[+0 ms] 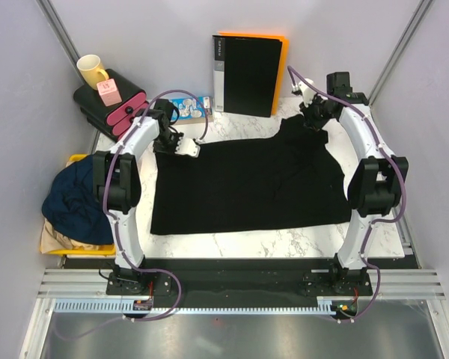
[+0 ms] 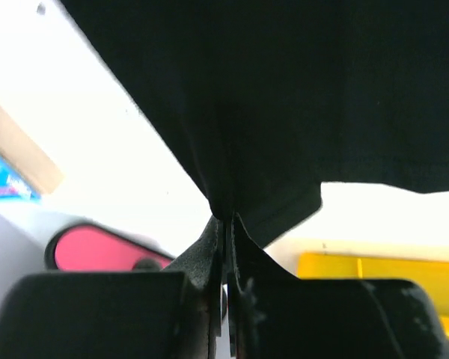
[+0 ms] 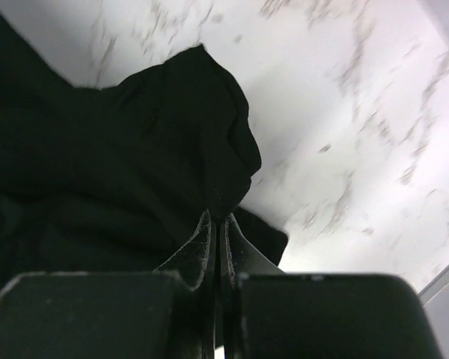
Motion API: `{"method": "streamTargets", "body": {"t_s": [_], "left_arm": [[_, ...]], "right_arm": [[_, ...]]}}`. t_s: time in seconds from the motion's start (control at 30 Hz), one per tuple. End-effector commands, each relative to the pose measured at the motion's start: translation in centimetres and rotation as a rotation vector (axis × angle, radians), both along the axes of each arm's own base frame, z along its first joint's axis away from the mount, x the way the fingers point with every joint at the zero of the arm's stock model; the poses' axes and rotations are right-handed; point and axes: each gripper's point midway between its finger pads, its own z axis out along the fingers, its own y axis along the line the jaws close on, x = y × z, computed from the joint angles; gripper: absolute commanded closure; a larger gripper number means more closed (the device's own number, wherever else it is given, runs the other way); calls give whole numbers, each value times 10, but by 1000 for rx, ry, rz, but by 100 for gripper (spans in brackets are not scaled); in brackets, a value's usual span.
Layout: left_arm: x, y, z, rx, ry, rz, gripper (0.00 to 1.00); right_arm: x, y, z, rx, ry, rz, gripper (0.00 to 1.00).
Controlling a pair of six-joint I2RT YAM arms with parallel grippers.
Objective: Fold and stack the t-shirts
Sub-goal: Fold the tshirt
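Binder (image 1: 247, 73) behind, navy t-shirt (image 1: 78, 198) in the yellow bin (image 1: 76, 158) at left: my left gripper (image 1: 185, 148) and right gripper (image 1: 312, 116), jaws pressed together, each pinch a far corner of the black t-shirt (image 1: 247, 183) spread on the marble table (image 1: 284, 243).

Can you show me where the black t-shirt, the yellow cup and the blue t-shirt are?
black t-shirt (image 1: 247, 187), top view, middle of the spread cloth.
yellow cup (image 1: 94, 75), top view, its side.
blue t-shirt (image 1: 78, 196), top view, top of the crumpled heap.

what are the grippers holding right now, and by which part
Both hold the black t-shirt: the left gripper pinches its far left corner, the right gripper a bunched fold at its far right corner.
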Motion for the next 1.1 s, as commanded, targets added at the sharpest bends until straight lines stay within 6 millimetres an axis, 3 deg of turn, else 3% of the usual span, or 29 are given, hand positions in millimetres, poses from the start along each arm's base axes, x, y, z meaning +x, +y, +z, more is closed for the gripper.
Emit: {"method": "streamTargets", "body": {"t_s": [0.0, 0.2, 0.37, 0.53, 0.67, 0.87, 1.07], "left_arm": [[1, 13, 39, 24, -148, 68, 98], [-25, 17, 65, 23, -200, 49, 98], [-51, 17, 67, 17, -195, 0, 98], [-94, 24, 31, 44, -88, -36, 98], [-131, 28, -5, 67, 23, -80, 98], [-146, 22, -14, 59, 57, -85, 98], [-150, 18, -15, 54, 61, -90, 98]], "right_arm": [[-41, -12, -3, -80, 44, 47, 100], [-81, -19, -9, -131, 106, 84, 100], [-105, -26, 1, -190, 118, 128, 100], [-133, -27, -5, -220, 186, 214, 100], [-163, -25, -26, -228, 289, 283, 100], [-202, -30, -48, -279, 375, 358, 100], [-228, -39, -61, -342, 419, 408, 100]]}}
